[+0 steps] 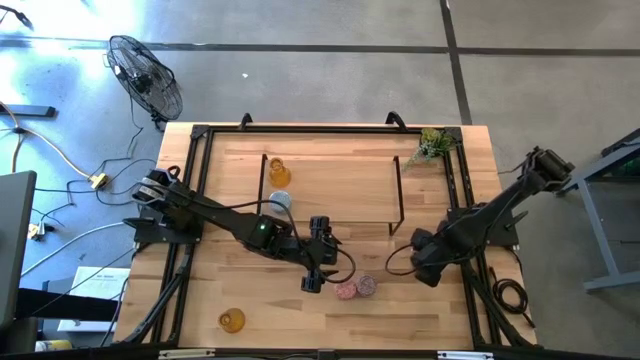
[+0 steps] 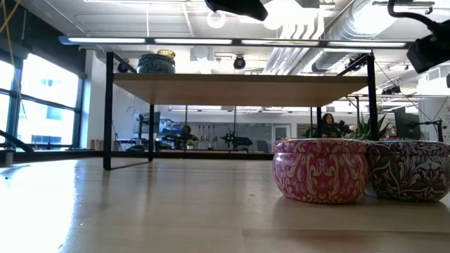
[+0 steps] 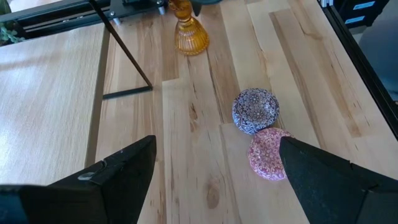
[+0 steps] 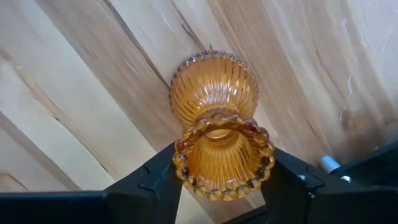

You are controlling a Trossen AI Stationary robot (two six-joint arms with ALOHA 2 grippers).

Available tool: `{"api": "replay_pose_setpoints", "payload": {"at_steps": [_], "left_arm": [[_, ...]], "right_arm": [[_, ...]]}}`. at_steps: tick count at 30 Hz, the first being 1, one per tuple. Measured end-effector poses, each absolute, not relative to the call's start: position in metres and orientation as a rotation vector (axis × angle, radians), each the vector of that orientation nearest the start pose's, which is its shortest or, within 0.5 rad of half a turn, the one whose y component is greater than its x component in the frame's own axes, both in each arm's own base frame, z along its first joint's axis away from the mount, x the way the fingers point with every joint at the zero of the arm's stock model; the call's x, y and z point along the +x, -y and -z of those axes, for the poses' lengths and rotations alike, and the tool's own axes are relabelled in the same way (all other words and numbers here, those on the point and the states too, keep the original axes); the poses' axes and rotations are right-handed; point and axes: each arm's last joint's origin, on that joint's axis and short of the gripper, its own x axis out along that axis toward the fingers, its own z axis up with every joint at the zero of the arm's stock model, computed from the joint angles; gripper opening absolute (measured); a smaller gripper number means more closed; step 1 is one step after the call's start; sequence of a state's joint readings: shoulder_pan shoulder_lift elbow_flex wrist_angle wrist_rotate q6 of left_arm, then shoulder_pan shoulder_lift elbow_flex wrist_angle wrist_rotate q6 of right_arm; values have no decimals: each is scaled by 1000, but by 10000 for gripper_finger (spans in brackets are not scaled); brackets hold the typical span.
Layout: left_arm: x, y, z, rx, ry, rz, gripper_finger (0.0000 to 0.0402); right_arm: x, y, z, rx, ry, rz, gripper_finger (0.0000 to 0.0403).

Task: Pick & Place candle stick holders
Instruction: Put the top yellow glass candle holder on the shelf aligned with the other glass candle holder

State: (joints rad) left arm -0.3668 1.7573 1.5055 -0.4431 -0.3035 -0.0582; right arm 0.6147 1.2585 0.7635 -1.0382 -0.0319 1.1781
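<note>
Gripping amber holder (image 4: pixel 217 140) in right gripper (image 4: pixel 217 180) at table's (image 1: pixel 330 180) right-front | left gripper (image 1: pixel 318 268) open, hovering beside pink holder (image 1: pixel 346 290) and purple holder (image 1: pixel 367 285), touching, front-centre

Three amber holders (image 1: pixel 278 172), three round pastel holders (image 1: pixel 346 290), one plant sprig (image 1: pixel 432 146)

Light wood table (image 1: pixel 330 310) with black metal rails along its edges. Raised wooden shelf (image 1: pixel 330 185) on thin black legs stands toward the table's far side. Green plant sprig (image 1: pixel 432 146) sits at the table's far right corner. Black floor fan (image 1: pixel 146 75) on grey concrete floor past the far left corner. Yellow cable plug (image 1: pixel 98 181) and loose cables lie on floor left of the table. Low view: office room behind, with two people seated far off, ceiling lights (image 2: pixel 232 41) overhead.
</note>
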Motion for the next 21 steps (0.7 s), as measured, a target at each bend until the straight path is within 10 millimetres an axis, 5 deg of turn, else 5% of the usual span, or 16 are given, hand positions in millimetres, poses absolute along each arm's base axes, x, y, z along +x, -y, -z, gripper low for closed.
{"api": "replay_pose_setpoints", "payload": {"at_steps": [21], "left_arm": [[371, 133, -299, 173, -658, 42, 335]], "right_arm": [[167, -92, -196, 526, -1457, 422, 164]]}}
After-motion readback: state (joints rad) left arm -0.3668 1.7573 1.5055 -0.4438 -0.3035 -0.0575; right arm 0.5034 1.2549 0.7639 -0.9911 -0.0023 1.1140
